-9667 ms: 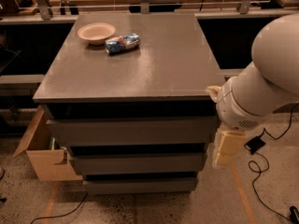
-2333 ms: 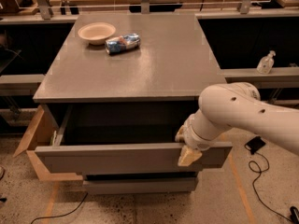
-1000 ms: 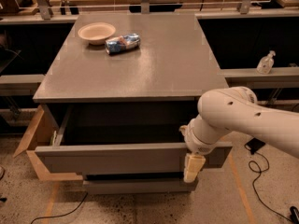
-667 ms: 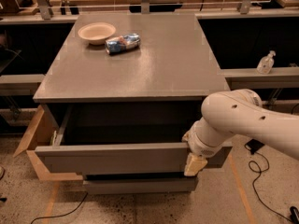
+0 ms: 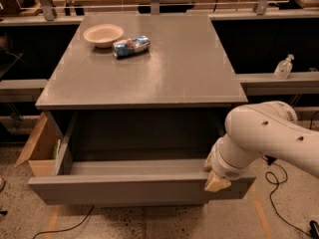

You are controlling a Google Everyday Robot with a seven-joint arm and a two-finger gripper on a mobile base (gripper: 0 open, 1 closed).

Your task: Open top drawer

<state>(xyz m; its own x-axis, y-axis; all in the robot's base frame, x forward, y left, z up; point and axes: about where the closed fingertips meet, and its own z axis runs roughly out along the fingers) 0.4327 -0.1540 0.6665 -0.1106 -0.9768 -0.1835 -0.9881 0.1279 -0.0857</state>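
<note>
The top drawer point(image 5: 124, 189) is a wide grey front standing pulled well out from under the grey table top point(image 5: 144, 68). Its grey inner floor point(image 5: 134, 167) and left wall show, and nothing is visible inside. My gripper point(image 5: 217, 181), a cream tip at the end of the white arm point(image 5: 264, 133), is at the right end of the drawer front, against its top edge. The two lower drawer fronts are hidden under the open drawer.
A cream bowl point(image 5: 103, 35) and a crushed blue can point(image 5: 130, 46) lie on the table top at the back left. An open cardboard box point(image 5: 41, 146) stands left of the drawer. A sanitizer bottle point(image 5: 283, 66) is on a ledge at right. Cables point(image 5: 279, 183) lie on the floor.
The drawer, shut 9.7 s ago, is now open and has come a little farther out in the last second. My gripper has moved down with the drawer front.
</note>
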